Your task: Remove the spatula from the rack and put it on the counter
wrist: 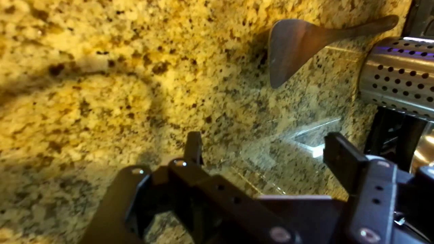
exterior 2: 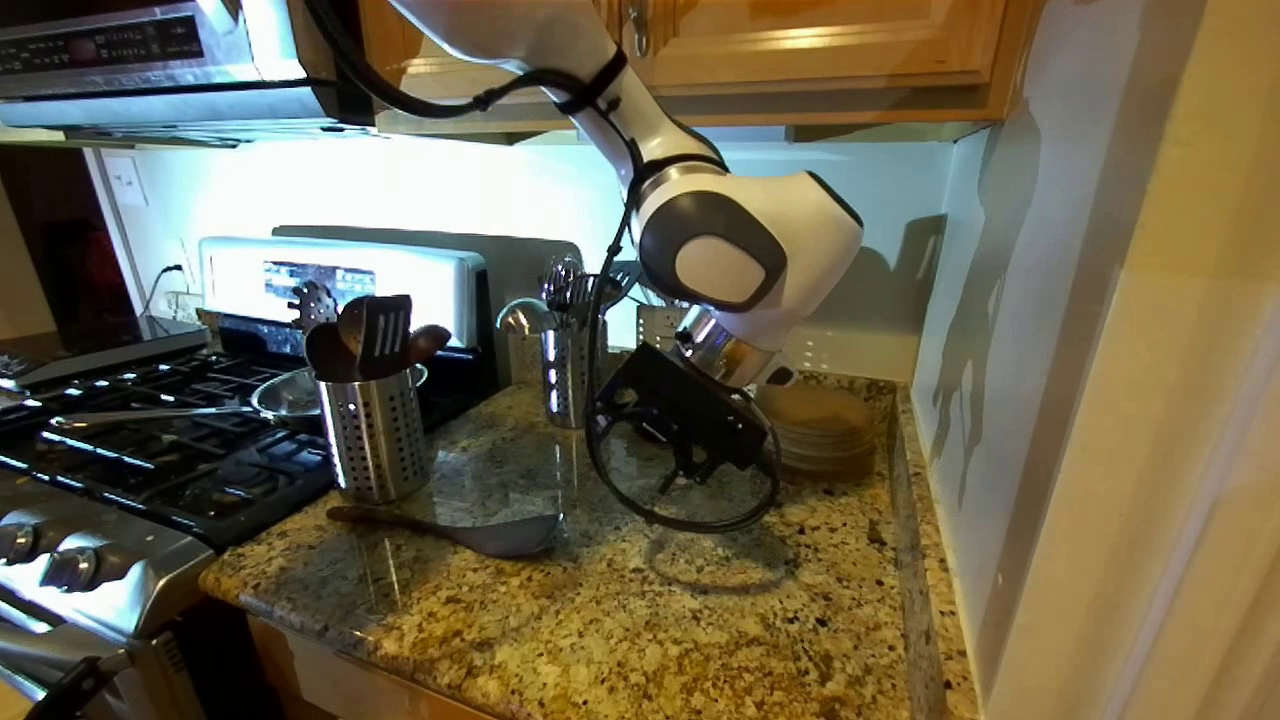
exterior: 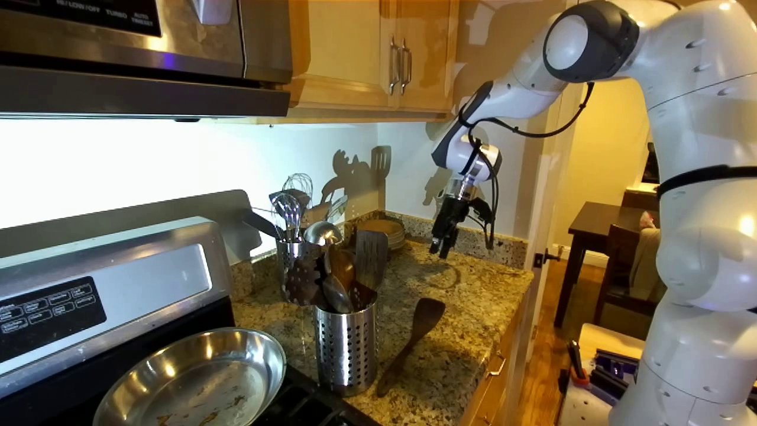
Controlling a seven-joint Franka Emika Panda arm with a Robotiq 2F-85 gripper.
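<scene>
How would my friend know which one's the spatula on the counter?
Start at the stove, then look at the speckled counter beside it. Find the silver holder nearer the camera in both exterior views; the dark spatula lies beside its foot. The other utensils sit in holders, but this one lies down.

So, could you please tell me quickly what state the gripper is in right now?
Gripper: open, jaws apart, holding nothing; the spatula lies on the counter, outside its grasp.

Counter [exterior 2: 620, 610] common to all views
</scene>
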